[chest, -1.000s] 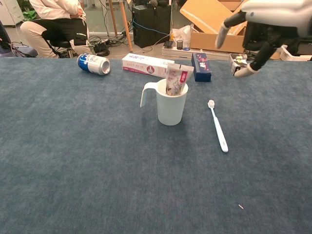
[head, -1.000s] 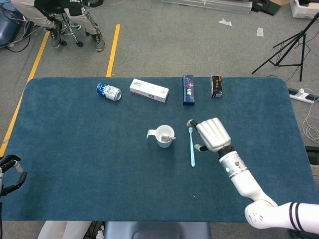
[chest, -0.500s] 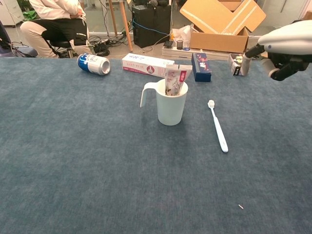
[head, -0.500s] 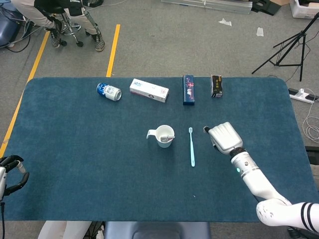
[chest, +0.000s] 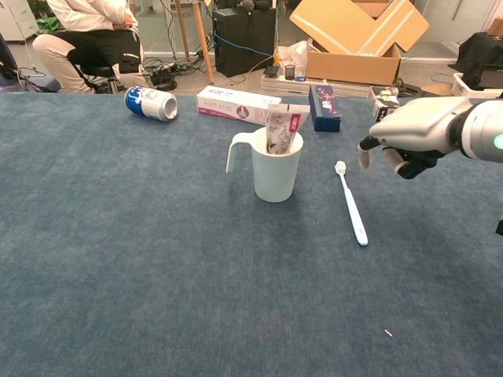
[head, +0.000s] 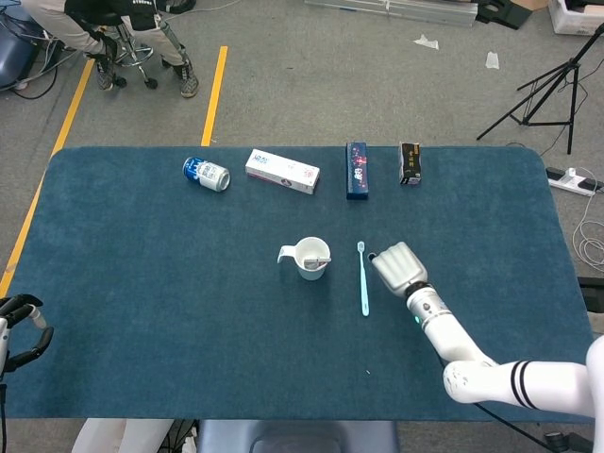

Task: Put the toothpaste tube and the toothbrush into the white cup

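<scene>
A wide counter (head: 142, 311) covered in dark blue carpet-like fabric stands on a grey floor marked with a yellow line (head: 215, 94). In the chest view, a seated person (chest: 86, 35) and an open cardboard box (chest: 357, 39) are behind the far edge; the head view shows a black tripod (head: 547, 90) beyond the far right corner.

The right hand (head: 398, 267) hovers low over the counter near its middle, its back turned up, fingers apart and bent downward, holding nothing. Just to its left lies the toothbrush (head: 362, 277), pale blue and flat on the fabric, close to the fingertips (chest: 365, 155) but apart from them. Its long axis runs from the far side to the near side, with the bristle head at the far end, level with the fingers, and the handle reaching back toward the robot.

Further left of the hand, past the toothbrush, the white cup (chest: 277, 171) stands upright, its handle pointing away from the hand. The toothpaste tube (chest: 281, 130) already stands in it, upright with a slight lean, its flat crimped end sticking up above the rim.

Beyond the hand, along the far edge, sit a small dark box (head: 410, 162), a dark blue box (head: 357, 170), a white carton (head: 282, 171) and a blue can (head: 206, 174) on its side.

The left hand (head: 19, 326) shows at the near left edge, well apart from everything, fingers curled loosely around nothing.
</scene>
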You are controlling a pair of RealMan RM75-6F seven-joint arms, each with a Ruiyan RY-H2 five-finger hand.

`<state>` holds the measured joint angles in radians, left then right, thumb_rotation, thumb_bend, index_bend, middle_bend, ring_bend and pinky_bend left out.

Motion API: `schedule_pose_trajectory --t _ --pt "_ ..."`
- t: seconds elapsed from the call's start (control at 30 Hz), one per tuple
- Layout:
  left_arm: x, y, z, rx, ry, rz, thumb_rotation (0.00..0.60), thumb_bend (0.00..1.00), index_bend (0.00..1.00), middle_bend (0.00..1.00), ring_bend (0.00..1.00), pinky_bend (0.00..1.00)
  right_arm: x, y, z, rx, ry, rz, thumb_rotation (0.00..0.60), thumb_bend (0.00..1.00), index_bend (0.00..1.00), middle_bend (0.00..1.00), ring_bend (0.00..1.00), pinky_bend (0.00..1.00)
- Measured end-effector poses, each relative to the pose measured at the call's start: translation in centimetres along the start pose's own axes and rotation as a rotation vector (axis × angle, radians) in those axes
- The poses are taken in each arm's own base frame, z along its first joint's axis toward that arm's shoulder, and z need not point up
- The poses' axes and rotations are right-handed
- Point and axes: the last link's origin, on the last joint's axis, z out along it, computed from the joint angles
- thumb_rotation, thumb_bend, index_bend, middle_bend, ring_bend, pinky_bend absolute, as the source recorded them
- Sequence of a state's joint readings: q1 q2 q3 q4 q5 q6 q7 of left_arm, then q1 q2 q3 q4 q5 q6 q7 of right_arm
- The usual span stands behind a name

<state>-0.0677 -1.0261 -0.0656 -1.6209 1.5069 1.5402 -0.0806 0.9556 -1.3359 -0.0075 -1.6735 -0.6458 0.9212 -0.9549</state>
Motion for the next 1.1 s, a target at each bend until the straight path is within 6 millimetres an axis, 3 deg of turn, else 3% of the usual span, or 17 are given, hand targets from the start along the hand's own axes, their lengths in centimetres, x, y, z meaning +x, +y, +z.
schedule_pose_trajectory --t 0.27,1.1 --pt "0.0 0.0 -0.1 -0.001 0.000 -0.001 0.600 0.32 0.60 0.39 0.36 0.44 -0.6 -1.6 1.2 0.033 -0.013 -0.002 0.600 1.00 0.30 1.00 1.00 1.00" --pt "0.3 -0.1 -0.1 0.002 0.008 -0.012 0.600 0.32 0.60 0.39 0.36 0.44 -1.4 -3.6 3.1 0.074 -0.025 0.006 0.600 1.00 0.30 1.00 1.00 1.00"
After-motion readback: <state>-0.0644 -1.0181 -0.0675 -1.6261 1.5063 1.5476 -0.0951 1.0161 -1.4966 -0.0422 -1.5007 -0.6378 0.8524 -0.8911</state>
